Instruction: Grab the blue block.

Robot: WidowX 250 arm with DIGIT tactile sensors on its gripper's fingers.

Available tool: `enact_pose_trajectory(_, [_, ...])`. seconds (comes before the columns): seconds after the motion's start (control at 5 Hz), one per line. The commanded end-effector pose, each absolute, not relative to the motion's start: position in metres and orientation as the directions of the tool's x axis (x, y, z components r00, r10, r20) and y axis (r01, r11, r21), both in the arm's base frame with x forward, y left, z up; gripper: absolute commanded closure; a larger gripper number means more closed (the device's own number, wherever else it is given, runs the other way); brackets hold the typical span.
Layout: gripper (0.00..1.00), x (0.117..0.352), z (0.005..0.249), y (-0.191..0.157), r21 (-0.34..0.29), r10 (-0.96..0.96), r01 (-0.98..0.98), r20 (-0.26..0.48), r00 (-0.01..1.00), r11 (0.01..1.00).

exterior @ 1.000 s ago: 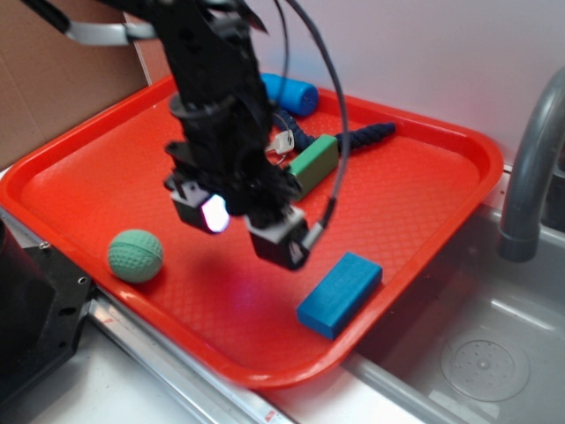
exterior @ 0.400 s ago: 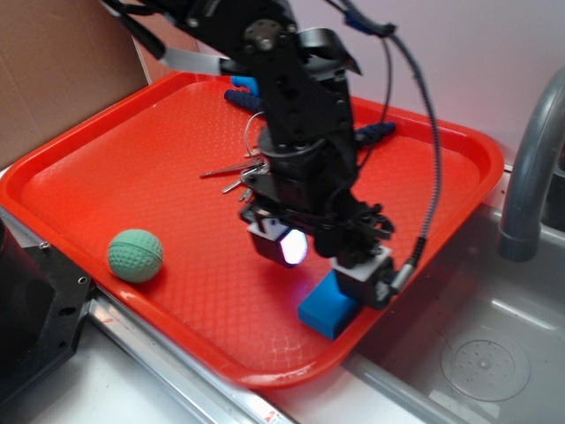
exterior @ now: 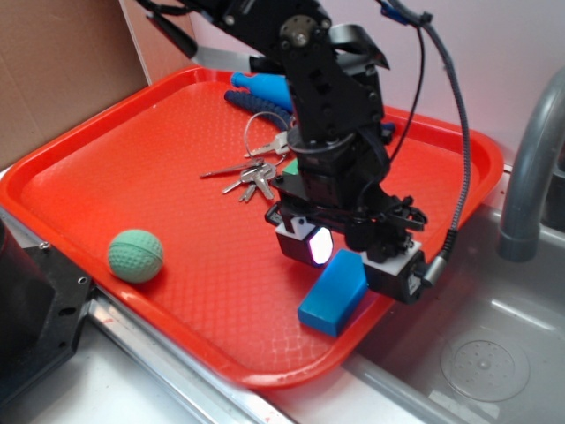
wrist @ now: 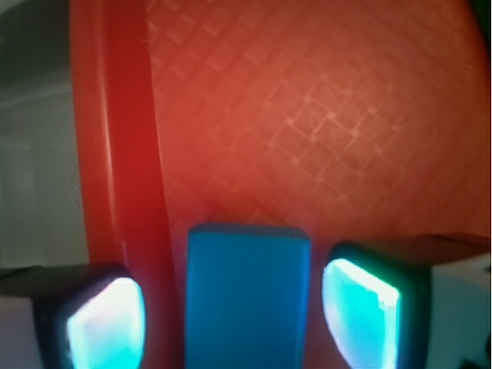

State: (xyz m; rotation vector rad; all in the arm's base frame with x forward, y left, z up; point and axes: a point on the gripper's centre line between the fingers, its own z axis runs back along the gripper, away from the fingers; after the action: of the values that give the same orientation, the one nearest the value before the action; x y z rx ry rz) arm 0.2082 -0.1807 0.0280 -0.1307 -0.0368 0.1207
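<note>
The blue block (exterior: pixel 333 294) lies flat on the red tray (exterior: pixel 115 168), close to the tray's edge on the sink (exterior: pixel 481 353) side and parallel to that edge. The pincer (exterior: pixel 353 256) hangs right over the end of the block farther from the camera, its two lit pads straddling it: in the exterior view one glowing pad sits at the block's inner side and the other, darker finger block at its outer side, over the tray rim. In the wrist view the blue block (wrist: pixel 247 296) stands between the two glowing fingertips (wrist: pixel 105 323), with a clear gap of red tray (wrist: pixel 307 115) showing on each side, so the pincer (wrist: pixel 231 319) is released and not touching the block. Whether the fingertips have reached the tray floor cannot be told. Farther into the tray from the block, a bunch of keys (exterior: pixel 252 177) on a ring lies near the tray's middle, partly behind the arm. A green textured ball (exterior: pixel 135 255) rests near the tray's front rim, well apart from the block. At the tray's far side a light-blue rounded toy (exterior: pixel 265 87) shows beside the arm. A grey tap (exterior: pixel 530 168) rises over the sink beyond the tray's far right corner.
</note>
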Motion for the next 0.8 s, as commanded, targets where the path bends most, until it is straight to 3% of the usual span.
enact_pose_trajectory(0.0, [0.00, 0.180, 0.018, -0.186, -0.066, 0.075, -0.072, 0.042, 0.996, 0.995])
enact_pose_trajectory(0.2, [0.00, 0.175, 0.006, -0.148, -0.078, 0.138, -0.136, 0.013, 0.990, 0.988])
enact_pose_trajectory(0.6, [0.00, 0.174, -0.002, -0.132, -0.044, 0.152, -0.152, -0.002, 0.988, 0.987])
